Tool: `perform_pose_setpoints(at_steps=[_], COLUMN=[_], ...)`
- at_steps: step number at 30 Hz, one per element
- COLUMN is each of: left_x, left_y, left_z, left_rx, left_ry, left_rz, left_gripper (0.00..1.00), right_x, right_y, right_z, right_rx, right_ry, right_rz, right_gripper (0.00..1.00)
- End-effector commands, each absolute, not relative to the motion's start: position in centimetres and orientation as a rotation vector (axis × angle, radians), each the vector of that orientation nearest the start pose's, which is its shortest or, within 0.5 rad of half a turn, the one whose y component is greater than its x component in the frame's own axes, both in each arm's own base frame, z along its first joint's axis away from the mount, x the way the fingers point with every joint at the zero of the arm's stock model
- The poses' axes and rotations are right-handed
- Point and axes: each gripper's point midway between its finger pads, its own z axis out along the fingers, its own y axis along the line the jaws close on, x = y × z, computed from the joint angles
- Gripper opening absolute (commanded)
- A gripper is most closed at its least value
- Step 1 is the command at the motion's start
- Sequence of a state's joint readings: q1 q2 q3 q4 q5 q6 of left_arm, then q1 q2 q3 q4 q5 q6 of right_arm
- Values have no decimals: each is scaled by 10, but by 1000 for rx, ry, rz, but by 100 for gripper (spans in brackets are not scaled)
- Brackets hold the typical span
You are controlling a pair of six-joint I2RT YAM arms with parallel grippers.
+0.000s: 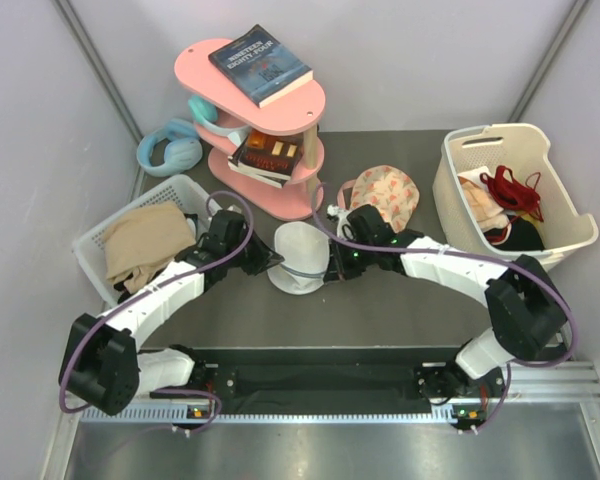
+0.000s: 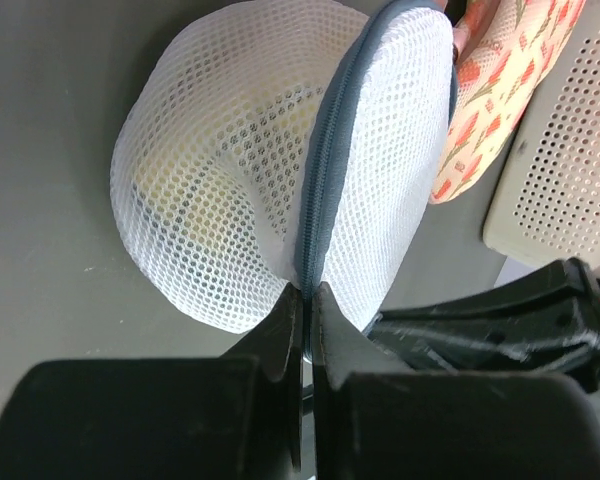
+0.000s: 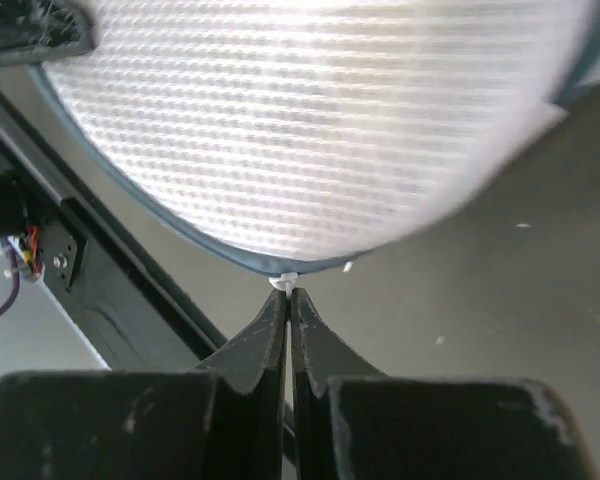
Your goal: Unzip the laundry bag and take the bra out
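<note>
The white mesh laundry bag (image 1: 298, 257) stands on edge between my two grippers. In the left wrist view the laundry bag (image 2: 230, 190) shows its grey-blue zip (image 2: 325, 170), and yellow of the bra (image 2: 170, 175) shows faintly through the mesh. My left gripper (image 2: 307, 292) is shut on the zip rim at the bag's left side (image 1: 276, 262). My right gripper (image 3: 286, 292) is shut on the small white zip pull (image 3: 284, 282) at the bag's rim (image 3: 230, 255), on its right side (image 1: 328, 266).
A peach floral fabric piece (image 1: 385, 195) lies behind the bag. A cream basket (image 1: 460, 215) with red and dark garments stands at the right. A white basket (image 1: 90, 250) with tan cloth stands at the left. A pink shelf (image 1: 280, 110) with books stands behind.
</note>
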State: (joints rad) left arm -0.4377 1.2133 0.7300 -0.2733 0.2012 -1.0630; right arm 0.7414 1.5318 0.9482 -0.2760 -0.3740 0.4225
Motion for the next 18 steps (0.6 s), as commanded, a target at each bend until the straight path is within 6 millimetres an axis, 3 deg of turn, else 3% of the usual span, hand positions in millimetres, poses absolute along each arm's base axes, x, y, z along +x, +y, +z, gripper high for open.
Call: perform_pose_setpoints(at_steps=[1,10,18], left_x=[273,271,267], left_y=[-199,-199,-204], left_z=[130,136,140], left_rx=[-635,-600,-560], left_ry=[2405,2401,2400], left_rz=[-918,-935,-991], left_gripper=[0,0,0], right_x=[242,280,301], right_y=[287,267,266], right_z=[109,102,108], right_rx=[-514,-436,-445], right_ry=[2462,2448,2415], right_rz=[916,832,776], right_gripper=[0,0,0])
